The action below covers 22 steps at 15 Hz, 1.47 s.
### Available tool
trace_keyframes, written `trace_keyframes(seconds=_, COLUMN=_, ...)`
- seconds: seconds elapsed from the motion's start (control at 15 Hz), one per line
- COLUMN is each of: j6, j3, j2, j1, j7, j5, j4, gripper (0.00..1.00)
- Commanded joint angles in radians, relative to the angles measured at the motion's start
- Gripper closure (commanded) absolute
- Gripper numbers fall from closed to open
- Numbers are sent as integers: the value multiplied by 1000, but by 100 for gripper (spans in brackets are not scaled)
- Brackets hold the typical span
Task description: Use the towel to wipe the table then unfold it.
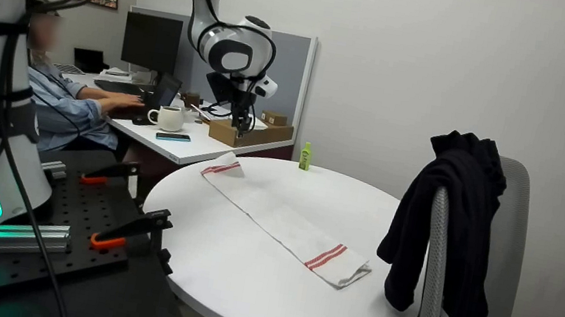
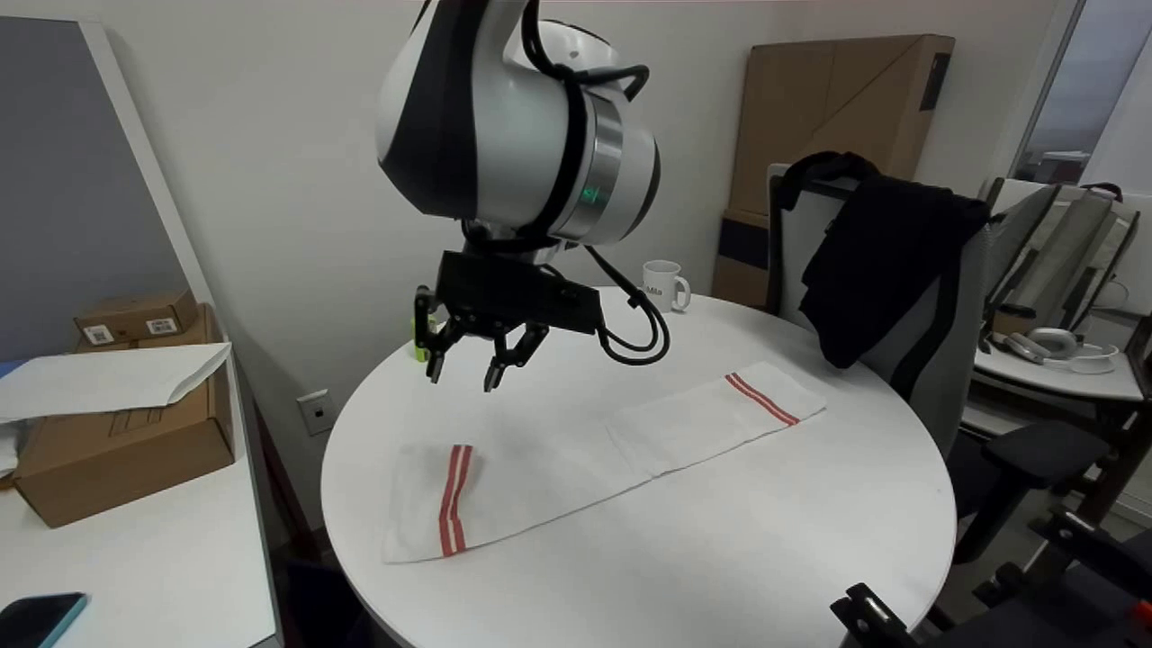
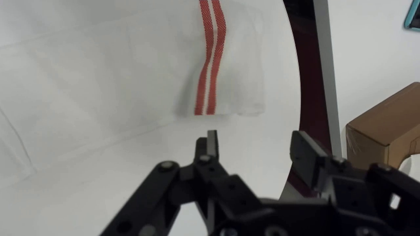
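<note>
One towel (image 2: 549, 486), red-striped near both ends, lies in a long strip slanting right across the table (image 2: 720, 567)! Higher, left of centre in an exterior view, hangs the claw (image 2: 463, 378), clear of the towel. Look at the wrist view: fingers (image 3: 303, 157) in the lower half, spread well apart, and the towel across the upper left. A mug (image 2: 661, 286) sits on the table, upper middle of an exterior view. In an exterior view a green bottle (image 1: 305, 159) stands by the table's upper rim; at frame right, a black garment (image 1: 448, 219) drapes over the chair (image 1: 508, 245).
</note>
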Motion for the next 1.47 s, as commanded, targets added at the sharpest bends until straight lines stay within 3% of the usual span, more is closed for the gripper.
trace_keyframes(seconds=0.0, j6=48, j3=27, j2=11, j1=-13, j7=-1, j5=18, j4=7, gripper=9)
trace_keyframes(seconds=0.07, j6=55, j3=29, j2=10, j1=-15, j7=0, j5=17, j4=5, gripper=1)
trace_keyframes(seconds=0.13, j6=59, j3=26, j2=6, j1=-12, j7=3, j5=15, j4=1, gripper=0)
trace_keyframes(seconds=0.67, j6=28, j3=-46, j2=-89, j1=-10, j7=21, j5=-2, j4=-92, gripper=0)
trace_keyframes(seconds=1.07, j6=19, j3=-197, j2=-250, j1=12, j7=31, j5=-55, j4=-261, gripper=0)
trace_keyframes(seconds=1.4, j6=8, j3=-388, j2=-405, j1=43, j7=47, j5=-205, j4=-404, gripper=0)
